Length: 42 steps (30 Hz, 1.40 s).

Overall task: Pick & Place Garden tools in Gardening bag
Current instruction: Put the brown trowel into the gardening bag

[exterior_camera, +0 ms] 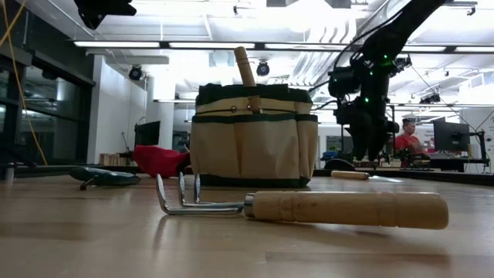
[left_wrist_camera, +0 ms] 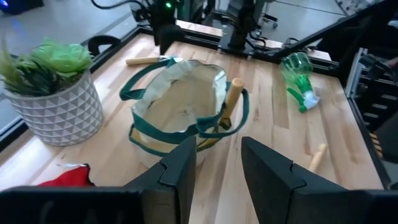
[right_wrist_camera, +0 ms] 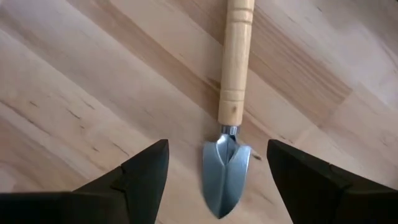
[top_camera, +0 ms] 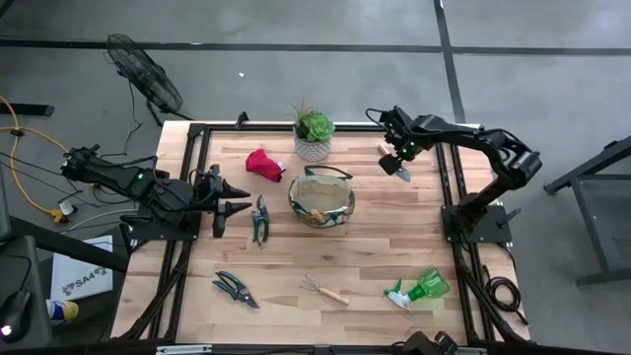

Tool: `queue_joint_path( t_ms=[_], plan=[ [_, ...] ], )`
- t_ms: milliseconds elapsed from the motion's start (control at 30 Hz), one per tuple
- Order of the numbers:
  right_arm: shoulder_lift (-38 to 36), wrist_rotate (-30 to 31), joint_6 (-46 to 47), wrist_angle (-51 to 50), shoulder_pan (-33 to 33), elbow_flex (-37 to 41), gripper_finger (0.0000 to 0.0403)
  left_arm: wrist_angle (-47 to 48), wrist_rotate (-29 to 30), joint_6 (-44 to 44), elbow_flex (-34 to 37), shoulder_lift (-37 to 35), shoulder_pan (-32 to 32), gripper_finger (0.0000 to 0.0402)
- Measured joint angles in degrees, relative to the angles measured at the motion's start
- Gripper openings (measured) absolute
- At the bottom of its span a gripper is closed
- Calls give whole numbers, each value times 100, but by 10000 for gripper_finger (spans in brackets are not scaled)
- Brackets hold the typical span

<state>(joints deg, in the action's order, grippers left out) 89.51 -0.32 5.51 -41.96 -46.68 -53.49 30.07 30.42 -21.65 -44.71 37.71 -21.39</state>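
Observation:
The gardening bag [top_camera: 321, 200] stands upright mid-table, with one trowel's wooden handle [exterior_camera: 245, 66] sticking up out of it. A second trowel [right_wrist_camera: 229, 99] lies flat on the table at the far right. My right gripper [right_wrist_camera: 217, 149] hangs open above it, one finger on each side of the metal blade [right_wrist_camera: 225, 177], not touching it. My left gripper [top_camera: 232, 197] is open and empty at the table's left, beside one pair of pruning shears [top_camera: 259, 219]. A red glove [top_camera: 262, 163], a second pair of shears [top_camera: 235, 289], a hand rake [top_camera: 325, 290] and a green spray bottle [top_camera: 419, 289] lie on the table.
A green succulent in a white pot [top_camera: 314, 135] stands at the far edge, just behind the bag. The table's dark frame rails [top_camera: 197, 148] run along its sides. A person in red [exterior_camera: 405, 139] sits far off in the room.

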Motion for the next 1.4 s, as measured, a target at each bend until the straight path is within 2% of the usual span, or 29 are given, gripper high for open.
queue_joint_path(
  t_ms=[233, 567, 733, 1167, 1400],
  plan=[
    [357, 4, -214, 522, -2, 94, 262, 1, 256, 6, -2, 0, 0, 124],
    [897, -83, -279, 749, -179, 89, 253, 0, 321, -159, 0, 0, -1, 124],
    [912, -107, -306, 794, -189, 83, 211, 2, 360, -267, 0, 0, 0, 124],
    [916, -120, -177, 734, -220, 83, 57, 2, 358, -293, 0, 0, 0, 124],
    [720, -25, 96, 502, 49, 123, 49, 1, 284, -294, -1, 0, -1, 124]
  ],
)
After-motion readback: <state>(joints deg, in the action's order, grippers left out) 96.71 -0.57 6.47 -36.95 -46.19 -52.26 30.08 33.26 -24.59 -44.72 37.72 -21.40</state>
